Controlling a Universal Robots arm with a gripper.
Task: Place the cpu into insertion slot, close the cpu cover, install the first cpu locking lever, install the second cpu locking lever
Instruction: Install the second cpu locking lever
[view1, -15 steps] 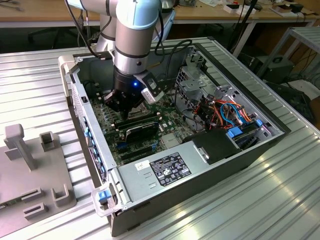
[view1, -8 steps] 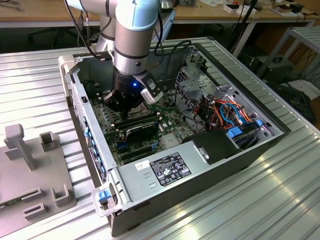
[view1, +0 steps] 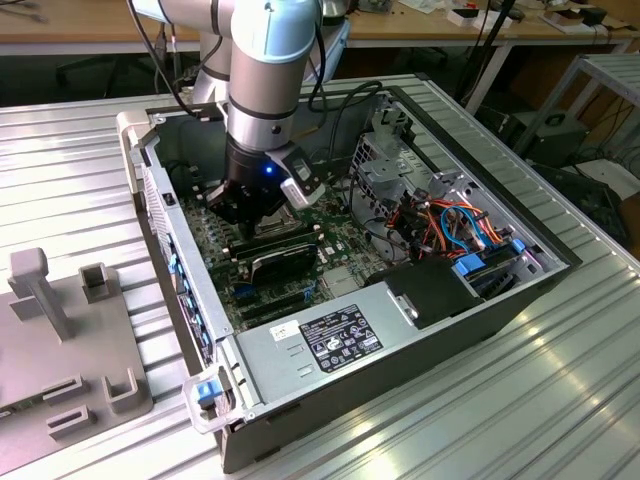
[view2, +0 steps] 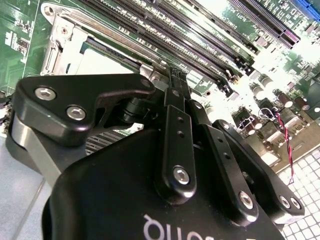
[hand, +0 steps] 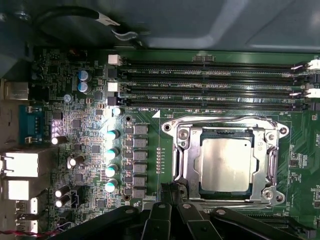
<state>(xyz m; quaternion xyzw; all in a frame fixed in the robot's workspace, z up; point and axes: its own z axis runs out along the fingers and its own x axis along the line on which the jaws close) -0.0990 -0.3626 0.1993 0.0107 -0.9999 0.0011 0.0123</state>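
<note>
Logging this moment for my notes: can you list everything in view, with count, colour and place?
computer case: one, grey, open on the ribbed metal table.
motherboard: one, green, inside the case.
cpu: one, silver-tan, seated in the insertion slot.
cpu cover: one, silvery, lying closed around the cpu.
memory slots: four, black, beside the socket.
fixture block: one, grey, at the exterior view's left.
gripper: one, black, fingers together beside the socket.

Ribbed silver table (view1: 560, 400) carries it all: the open computer case (view1: 400, 350) sits right on it, and a grey fixture block (view1: 60, 340) rests at the exterior view's left.
</note>
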